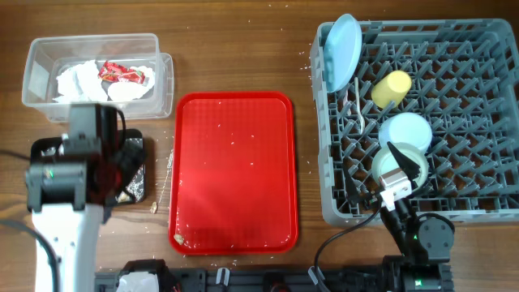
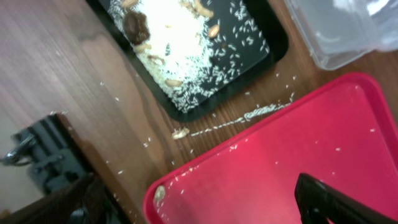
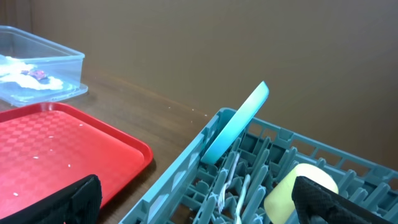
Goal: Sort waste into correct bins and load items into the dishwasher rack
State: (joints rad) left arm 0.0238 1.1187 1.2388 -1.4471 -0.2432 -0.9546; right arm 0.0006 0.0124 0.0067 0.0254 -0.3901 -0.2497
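The clear tub point(image 1: 40, 77) at the far left holds white napkins point(image 1: 81, 79) and the red-and-white wrapper point(image 1: 120, 74). The black tray point(image 2: 261, 56) holds rice and brown food scraps point(image 2: 177, 37). My left gripper point(image 1: 109, 174) hovers over it, open and empty point(image 2: 199, 211). The grey dishwasher rack point(image 1: 478, 207) holds the upright blue plate point(image 1: 342, 53), yellow-green cup point(image 1: 391, 88), blue bowl point(image 1: 405, 130), pale green saucer point(image 1: 388, 165) and white plastic cutlery point(image 3: 233, 183). My right gripper point(image 1: 403, 166) is open and empty above the rack's front left part point(image 3: 196, 205).
The red tray point(image 1: 233, 172) lies between the black tray and the rack, dotted with rice and a scrap at its near left corner point(image 2: 160, 194). A brown scrap point(image 2: 180, 132) and a line of rice lie on the wood beside it. The table's near edge is close.
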